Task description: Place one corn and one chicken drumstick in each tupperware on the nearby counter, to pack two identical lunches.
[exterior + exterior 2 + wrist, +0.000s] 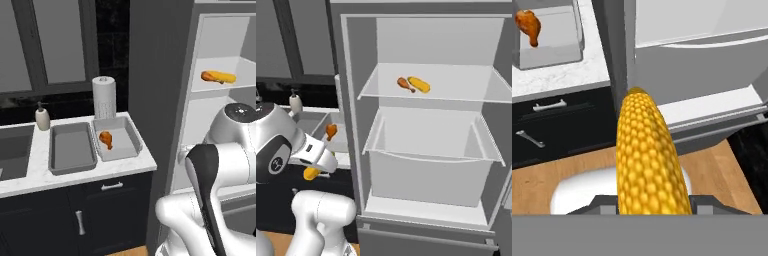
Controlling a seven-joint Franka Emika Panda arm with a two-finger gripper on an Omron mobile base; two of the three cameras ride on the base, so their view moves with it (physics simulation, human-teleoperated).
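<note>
Your gripper [315, 170] is clamped on a corn cob [648, 160], holding it in front of the open fridge [426, 135], low by its left wall. On the counter [75, 172] left of the fridge, the tupperware nearer the fridge [120, 147] holds one drumstick [106, 139]; the farther tupperware [72, 147] lies just beside it. Inside, the fridge's upper shelf [456, 87] carries a second cob [419, 84] touching a second drumstick [404, 84].

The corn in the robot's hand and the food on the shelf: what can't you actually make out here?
- Gripper: in the hand view the held corn covers the gap between its fingers.
- Corn's lower end: hidden by the grey gripper body there.
- Shelf drumstick: in the right base view it lies against the other cob; too small to tell whether they overlap.
- Left tupperware: in the left base view its near wall hides part of its floor.
</note>
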